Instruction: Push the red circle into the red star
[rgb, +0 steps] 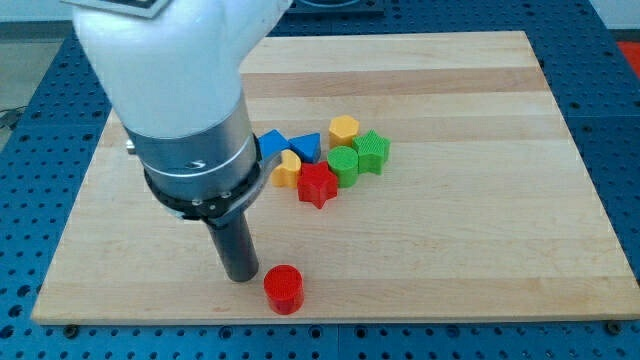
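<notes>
The red circle (284, 289) lies near the view's bottom edge of the wooden board, left of centre. The red star (318, 185) sits above it and slightly right, at the lower edge of a cluster of blocks. My tip (241, 275) rests on the board just left of the red circle, close to it; I cannot tell whether they touch. The arm's white and dark body fills the view's upper left and hides part of the cluster's left side.
The cluster around the red star holds a yellow heart (287, 171), a blue triangle (306, 147), another blue block (270, 144) partly hidden by the arm, a yellow hexagon (344, 128), a green circle (343, 165) and a green star (372, 151). The board's bottom edge (330, 318) is close below the red circle.
</notes>
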